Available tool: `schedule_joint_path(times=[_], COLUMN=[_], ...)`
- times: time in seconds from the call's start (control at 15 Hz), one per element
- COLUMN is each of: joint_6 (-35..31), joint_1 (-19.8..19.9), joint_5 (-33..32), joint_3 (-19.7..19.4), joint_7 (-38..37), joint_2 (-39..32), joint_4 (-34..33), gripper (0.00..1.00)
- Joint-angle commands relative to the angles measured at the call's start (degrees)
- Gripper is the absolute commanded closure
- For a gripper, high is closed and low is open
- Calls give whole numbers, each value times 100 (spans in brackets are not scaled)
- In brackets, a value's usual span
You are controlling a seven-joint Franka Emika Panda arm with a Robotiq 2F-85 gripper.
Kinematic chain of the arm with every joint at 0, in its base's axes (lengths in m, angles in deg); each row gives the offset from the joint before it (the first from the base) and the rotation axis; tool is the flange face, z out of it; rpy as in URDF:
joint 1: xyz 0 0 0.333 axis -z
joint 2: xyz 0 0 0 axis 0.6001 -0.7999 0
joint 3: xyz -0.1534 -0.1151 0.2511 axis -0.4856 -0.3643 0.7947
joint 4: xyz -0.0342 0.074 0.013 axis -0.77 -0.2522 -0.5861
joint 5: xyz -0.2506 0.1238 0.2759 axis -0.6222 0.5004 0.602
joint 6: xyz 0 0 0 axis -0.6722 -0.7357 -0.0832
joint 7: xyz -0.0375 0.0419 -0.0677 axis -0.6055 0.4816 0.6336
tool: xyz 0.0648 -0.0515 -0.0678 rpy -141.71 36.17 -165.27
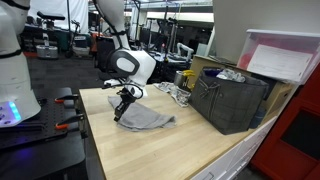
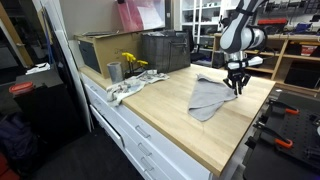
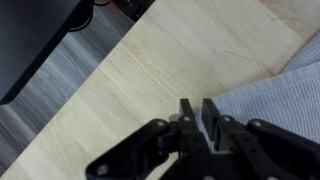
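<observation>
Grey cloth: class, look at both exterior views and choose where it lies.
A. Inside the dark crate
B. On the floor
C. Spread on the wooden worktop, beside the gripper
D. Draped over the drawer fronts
C: in both exterior views the grey cloth lies spread on the wooden worktop, with the gripper at its edge, well apart from the dark crate.

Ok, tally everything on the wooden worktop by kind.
Cloths: 2, grey cloth and white rag
Crate: 1
Cardboard box: 1
Cup: 1
Yellow thing, kind unclear: 1
Total: 6
</observation>
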Motion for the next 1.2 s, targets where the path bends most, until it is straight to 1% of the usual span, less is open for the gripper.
schedule_joint_path(times=[0.0,0.4,0.53,0.87,0.93,1.0,1.07,1.13], joint_6=[-38,-107,-146,-34,2,-4,5,15], joint_1=[9,-88,-206,-398,-396,-417,-408,-393], joint_5=[-52,-117,-199,-147,-129,-196,-261,-318], joint_3=[-25,-34,-46,91,102,74,22,-19], joint_7=[-90,-193,-308,-525,-571,-666,-734,-769], joint_2=[211,288,392,669,683,677,661,655], joint_4=[141,201,225,59,24,10,19,35], gripper=[100,100,100,100,74,73,68,59])
